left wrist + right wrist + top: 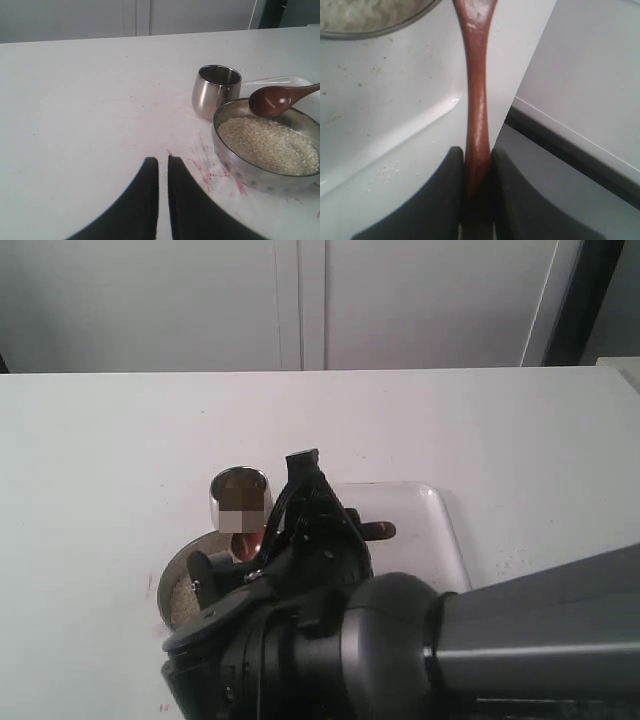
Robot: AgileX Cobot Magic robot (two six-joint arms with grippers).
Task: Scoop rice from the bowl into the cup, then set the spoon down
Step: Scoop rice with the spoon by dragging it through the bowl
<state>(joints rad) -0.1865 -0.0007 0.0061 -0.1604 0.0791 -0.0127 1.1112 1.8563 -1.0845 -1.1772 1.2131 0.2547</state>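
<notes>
White table [75,100] holds the bowl [250,175] of rice [265,145]; right gripper [478,152] clamps the spoon [270,100] over its rim, left gripper [163,165] sits nearly closed, empty.

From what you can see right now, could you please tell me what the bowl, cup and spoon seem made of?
The bowl and cup look like polished steel: shiny grey walls with reflections. The spoon looks like lacquered dark reddish-brown wood, glossy with highlights; grain is not clear, so this is tentative.
</notes>
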